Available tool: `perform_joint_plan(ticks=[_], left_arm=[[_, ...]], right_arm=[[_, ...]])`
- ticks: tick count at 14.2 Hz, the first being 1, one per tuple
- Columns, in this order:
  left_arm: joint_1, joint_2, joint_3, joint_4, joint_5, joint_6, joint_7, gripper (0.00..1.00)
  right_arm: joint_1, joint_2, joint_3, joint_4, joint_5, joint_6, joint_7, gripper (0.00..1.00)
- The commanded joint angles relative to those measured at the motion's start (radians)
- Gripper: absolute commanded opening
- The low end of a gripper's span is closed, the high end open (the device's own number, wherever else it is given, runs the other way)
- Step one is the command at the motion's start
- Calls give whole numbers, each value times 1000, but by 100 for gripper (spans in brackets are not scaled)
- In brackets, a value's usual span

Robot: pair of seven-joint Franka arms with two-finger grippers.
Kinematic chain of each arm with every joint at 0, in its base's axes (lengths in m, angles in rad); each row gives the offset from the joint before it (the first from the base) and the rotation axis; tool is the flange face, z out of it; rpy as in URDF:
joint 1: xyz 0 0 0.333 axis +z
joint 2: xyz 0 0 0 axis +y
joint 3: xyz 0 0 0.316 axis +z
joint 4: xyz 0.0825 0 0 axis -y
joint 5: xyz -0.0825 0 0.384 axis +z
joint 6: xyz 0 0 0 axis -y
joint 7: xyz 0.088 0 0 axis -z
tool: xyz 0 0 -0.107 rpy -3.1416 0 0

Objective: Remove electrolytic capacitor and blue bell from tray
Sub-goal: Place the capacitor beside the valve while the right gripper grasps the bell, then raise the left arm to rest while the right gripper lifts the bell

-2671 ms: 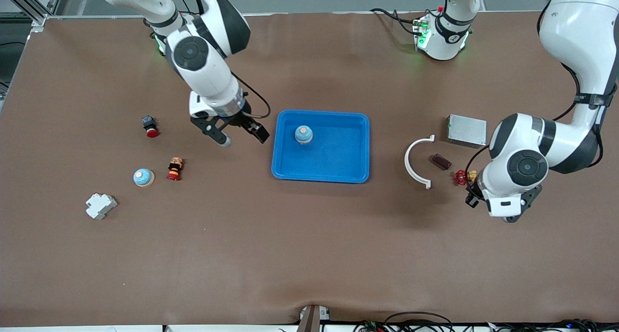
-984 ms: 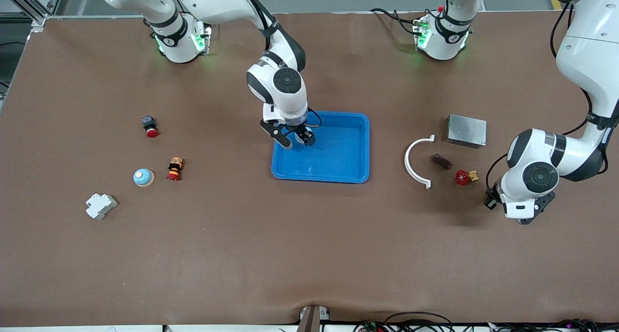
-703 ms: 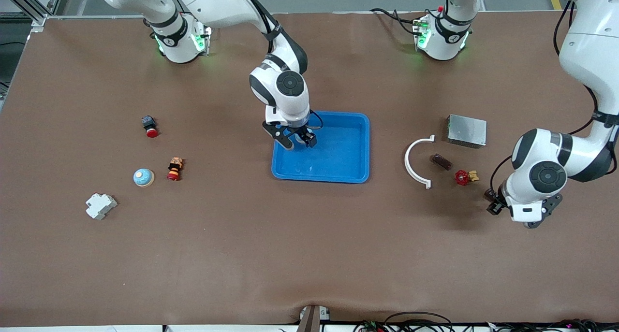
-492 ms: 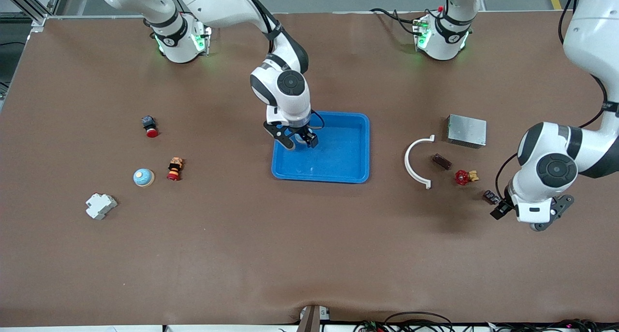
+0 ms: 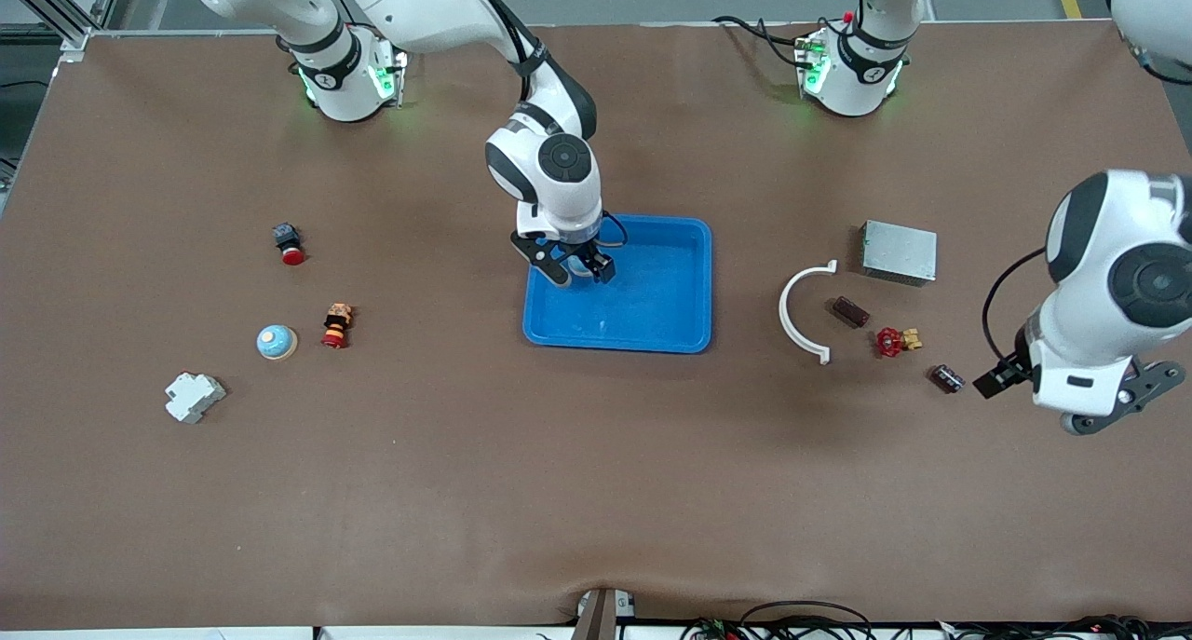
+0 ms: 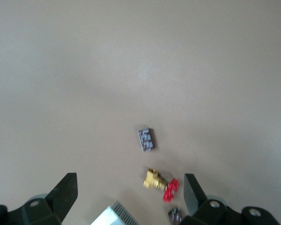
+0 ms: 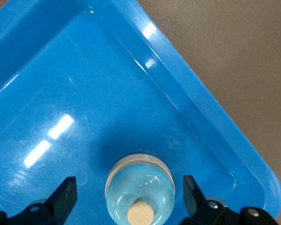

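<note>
A pale blue bell (image 7: 139, 187) with a cream knob stands in the blue tray (image 5: 652, 333), at the corner toward the right arm's base. My right gripper (image 5: 577, 269) is open and low in the tray, one finger on each side of the bell with a gap at both; it also shows in the right wrist view (image 7: 129, 190). The front view mostly hides the bell. A small dark capacitor (image 5: 947, 377) lies on the table toward the left arm's end; it also shows in the left wrist view (image 6: 146, 139). My left gripper (image 5: 1034, 402) is open and empty, raised high beside it (image 6: 129, 194).
Near the capacitor lie a red-handled brass valve (image 5: 892, 342), a brown piece (image 5: 849, 311), a white curved bracket (image 5: 805, 312) and a silver box (image 5: 899, 251). Toward the right arm's end lie a second bell (image 5: 277, 342), two red buttons (image 5: 291, 246) (image 5: 335, 326) and a white breaker (image 5: 194, 396).
My right gripper moved from beside the tray into it and came down around the bell. My left gripper rose and moved off toward its end of the table, leaving the capacitor on the table.
</note>
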Motion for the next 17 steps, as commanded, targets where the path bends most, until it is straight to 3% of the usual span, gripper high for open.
perform_joint_plan(ticks=[1, 7, 8, 9, 11, 12, 15, 17], left_arm=[[23, -102, -1, -9, -82, -43, 132, 100], [20, -148, -39, 146, -119, -234, 350, 100], [20, -174, -47, 146, -120, -247, 355, 100], [20, -188, -50, 146, -120, -247, 358, 100], [19, -190, -82, 147, -134, -250, 358, 100], [20, -190, -111, 149, -165, -250, 351, 100], [-15, -206, -103, 161, -171, -250, 358, 100], [-91, -255, 9, 155, -218, -253, 411, 100]], right_arm=[[17, 16, -13, 18, -22, -3, 34, 100], [19, 35, -13, 32, -24, 6, 40, 100], [19, 35, -13, 32, -35, 6, 41, 86], [19, 35, -13, 33, -47, 6, 41, 65], [19, 35, -13, 35, -52, 6, 41, 14], [17, 35, -12, 39, -49, 5, 43, 0], [6, 30, -12, 65, -44, -15, 54, 0], [-6, 18, -13, 92, -42, -56, 42, 0]])
